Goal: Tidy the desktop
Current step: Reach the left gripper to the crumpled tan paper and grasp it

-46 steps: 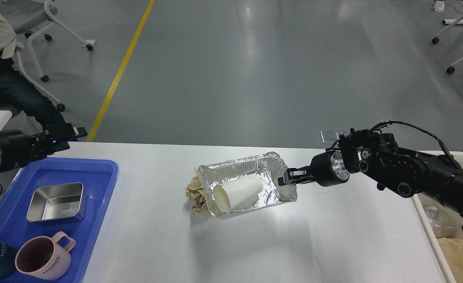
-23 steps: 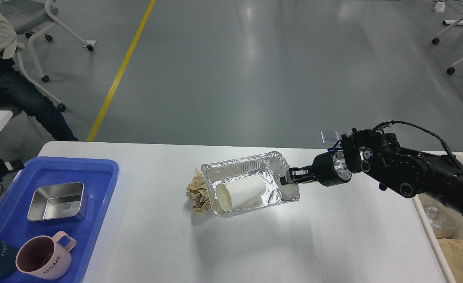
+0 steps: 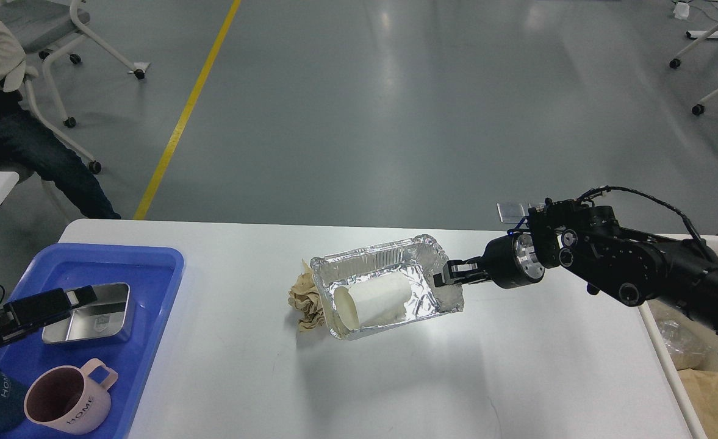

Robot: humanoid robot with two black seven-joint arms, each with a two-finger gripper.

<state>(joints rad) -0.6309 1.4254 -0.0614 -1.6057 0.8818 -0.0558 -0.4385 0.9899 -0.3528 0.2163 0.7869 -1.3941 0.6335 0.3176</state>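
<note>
My right tool (image 3: 441,279) is pinching the right rim of the foil tray (image 3: 389,286), which is held up above mid-bench (image 3: 517,378) with a white paper cup (image 3: 371,300) lying on its side inside — crumpled brown paper (image 3: 305,300) by its left end. My left tool (image 3: 60,300) is hovering over the blue tray (image 3: 151,286); whether it is parted I cannot tell.

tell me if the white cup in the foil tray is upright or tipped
Tipped. The cup lies on its side inside the foil tray, its open mouth facing lower left.
</note>
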